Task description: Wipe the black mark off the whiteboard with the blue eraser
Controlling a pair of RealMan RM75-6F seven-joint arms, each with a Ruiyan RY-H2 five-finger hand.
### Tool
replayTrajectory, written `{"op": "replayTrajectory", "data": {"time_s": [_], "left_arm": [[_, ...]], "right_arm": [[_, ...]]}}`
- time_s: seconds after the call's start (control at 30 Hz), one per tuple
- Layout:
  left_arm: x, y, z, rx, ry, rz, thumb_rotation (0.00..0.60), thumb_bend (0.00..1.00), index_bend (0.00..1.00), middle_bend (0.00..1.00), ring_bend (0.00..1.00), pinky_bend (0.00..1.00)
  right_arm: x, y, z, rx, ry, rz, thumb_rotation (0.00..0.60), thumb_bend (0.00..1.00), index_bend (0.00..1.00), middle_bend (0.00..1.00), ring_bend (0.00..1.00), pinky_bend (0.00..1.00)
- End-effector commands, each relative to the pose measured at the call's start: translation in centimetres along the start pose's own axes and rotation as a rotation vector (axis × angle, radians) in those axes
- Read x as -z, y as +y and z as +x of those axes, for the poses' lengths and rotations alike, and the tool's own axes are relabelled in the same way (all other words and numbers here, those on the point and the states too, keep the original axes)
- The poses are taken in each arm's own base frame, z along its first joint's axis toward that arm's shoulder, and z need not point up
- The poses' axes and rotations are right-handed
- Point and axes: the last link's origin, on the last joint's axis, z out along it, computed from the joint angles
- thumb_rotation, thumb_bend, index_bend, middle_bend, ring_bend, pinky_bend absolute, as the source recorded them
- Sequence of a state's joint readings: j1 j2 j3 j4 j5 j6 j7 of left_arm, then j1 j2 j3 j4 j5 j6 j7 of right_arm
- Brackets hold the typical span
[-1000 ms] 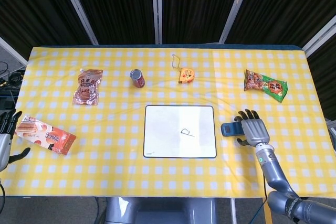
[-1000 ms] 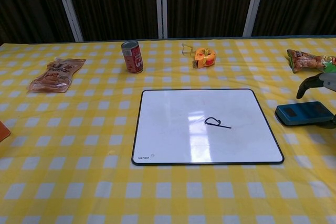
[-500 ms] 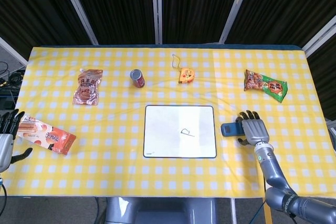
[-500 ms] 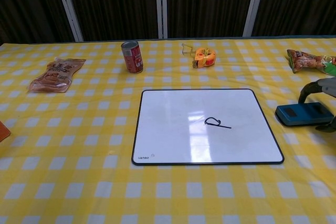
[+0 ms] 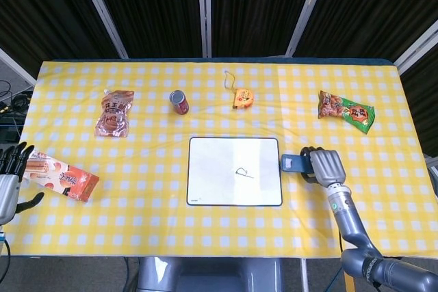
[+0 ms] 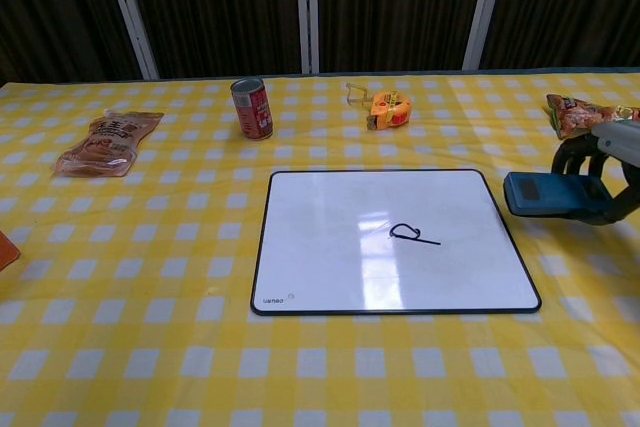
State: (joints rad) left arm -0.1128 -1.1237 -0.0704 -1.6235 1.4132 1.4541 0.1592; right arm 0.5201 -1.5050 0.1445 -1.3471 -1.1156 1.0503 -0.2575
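Now | right robot hand (image 6: 607, 179) grips blue eraser (image 6: 538, 193), apparently lifted | just beside whiteboard (image 6: 380, 242) right edge

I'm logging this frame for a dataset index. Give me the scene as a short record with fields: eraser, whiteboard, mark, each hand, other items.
eraser: blue eraser held by the right hand, just right of the whiteboard
whiteboard: whiteboard flat at table centre
mark: black mark unwiped, right of the board's middle
left hand: left hand at the table's left edge, holding nothing
other items: red can, orange tape measure, three snack packets
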Motion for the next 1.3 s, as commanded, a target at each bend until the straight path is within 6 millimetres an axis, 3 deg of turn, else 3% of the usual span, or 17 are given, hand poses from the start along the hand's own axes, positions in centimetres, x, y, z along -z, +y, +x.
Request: {"op": "replayTrajectory", "data": {"time_s": [0.03, 0.3, 0.57, 0.77, 1.0, 1.3], "left_arm": [[0.0, 0.0, 0.0, 0.001, 0.001, 0.0, 0.6, 0.18, 0.0, 0.0, 0.0, 0.0], [0.0, 0.0, 0.2, 0.01, 0.005, -0.001, 0.6, 0.18, 0.0, 0.0, 0.0, 0.0], [-0.2, -0.3, 0.2, 0.016, 0.004, 0.008, 0.6, 0.18, 0.0, 0.0, 0.0, 0.0], [-0.4, -0.7, 0.1, 0.025, -0.004, 0.019, 0.6, 0.18, 0.0, 0.0, 0.0, 0.0], [-0.6, -0.9, 0.1, 0.037, -0.009, 0.024, 0.6, 0.18, 0.0, 0.0, 0.0, 0.0], [-0.7, -1.1, 0.1, 0.038, -0.01, 0.031, 0.6, 0.18, 0.0, 0.0, 0.0, 0.0]], "right_arm": [[0.6, -2.0, 1.1, -0.121, 0.022, 0.056, 0.6, 0.32, 0.82, 0.69, 0.69, 0.73], [1.4, -7.4, 1.6, -0.128, 0.007, 0.187, 0.6, 0.32, 0.83, 0.69, 0.69, 0.73], [1.2, -14.5, -0.5, -0.112, -0.044, 0.287, 0.6, 0.32, 0.83, 0.69, 0.69, 0.73], [1.2, -18.3, -3.0, -0.094, -0.092, 0.327, 0.6, 0.32, 0.83, 0.69, 0.69, 0.73], [0.4, -20.0, -5.0, -0.055, -0.105, 0.333, 0.6, 0.32, 0.84, 0.69, 0.69, 0.73], [-0.5, -18.6, -5.8, -0.029, -0.098, 0.277, 0.6, 0.32, 0.84, 0.7, 0.7, 0.72]]}}
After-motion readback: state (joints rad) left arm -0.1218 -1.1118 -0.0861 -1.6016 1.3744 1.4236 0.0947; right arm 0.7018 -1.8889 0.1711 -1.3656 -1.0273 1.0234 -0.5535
